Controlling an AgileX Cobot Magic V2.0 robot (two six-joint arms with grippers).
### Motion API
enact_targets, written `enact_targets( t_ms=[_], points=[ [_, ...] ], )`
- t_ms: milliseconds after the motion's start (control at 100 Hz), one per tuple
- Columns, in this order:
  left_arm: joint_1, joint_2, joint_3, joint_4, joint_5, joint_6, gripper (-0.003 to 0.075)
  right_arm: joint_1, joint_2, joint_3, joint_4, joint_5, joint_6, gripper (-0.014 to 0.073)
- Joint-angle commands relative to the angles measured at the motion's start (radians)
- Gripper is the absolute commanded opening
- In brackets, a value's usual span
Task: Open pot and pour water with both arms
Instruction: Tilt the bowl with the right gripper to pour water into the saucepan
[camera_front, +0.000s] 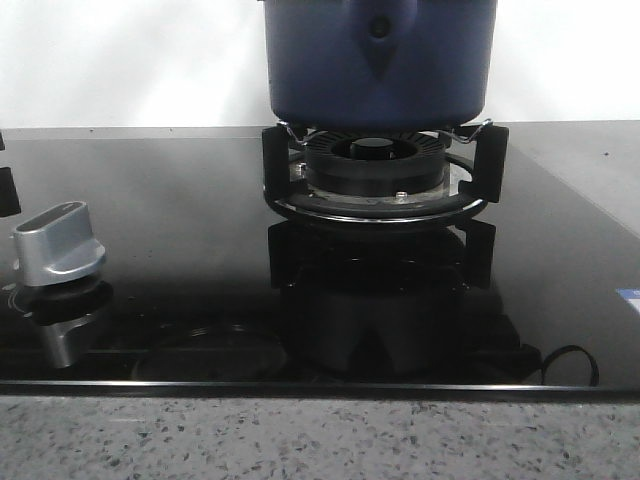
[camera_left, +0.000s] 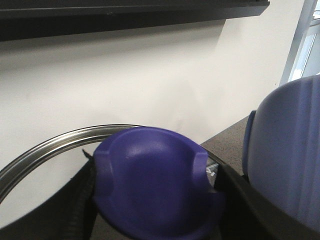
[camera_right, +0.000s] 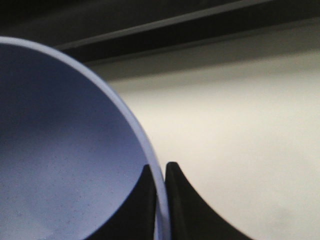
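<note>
While one large round dark-blue pot (camera_front: 380, 62) hangs above one black ribbed burner ring (camera_front: 378, 152):
right gripper (camera_right: 160, 200) pinches one blue cup's rim, left gripper (camera_left: 150, 220) clamps one blue lid knob (camera_left: 155, 182); one silver dial (camera_front: 57, 245) near-left.

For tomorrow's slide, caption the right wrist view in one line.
Right gripper pinching the rim of the blue cup, one finger inside, one outside.

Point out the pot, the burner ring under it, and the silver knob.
pot (camera_front: 330, 70), front view, on its dark-blue side wall.
burner ring (camera_front: 375, 152), front view, on its ribbed top.
silver knob (camera_front: 58, 243), front view, on its grip.
</note>
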Motion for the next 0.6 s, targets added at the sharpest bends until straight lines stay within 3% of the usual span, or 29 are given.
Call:
enact_targets(
  t_ms=[0, 350, 590],
  points=[
    [0.001, -0.056, -0.039, -0.082, -0.004, -0.004, 0.0116, 0.0, -0.026, -0.029, 0.002, -0.193, -0.002, -0.0068],
    [0.001, -0.056, -0.039, -0.082, -0.004, -0.004, 0.0116, 0.0, -0.015, -0.029, 0.002, -0.346, -0.002, -0.0068],
    [0.001, -0.056, -0.039, -0.082, -0.004, -0.004, 0.0116, 0.0, -0.015, -0.029, 0.002, -0.359, -0.002, -0.0068]
  ],
)
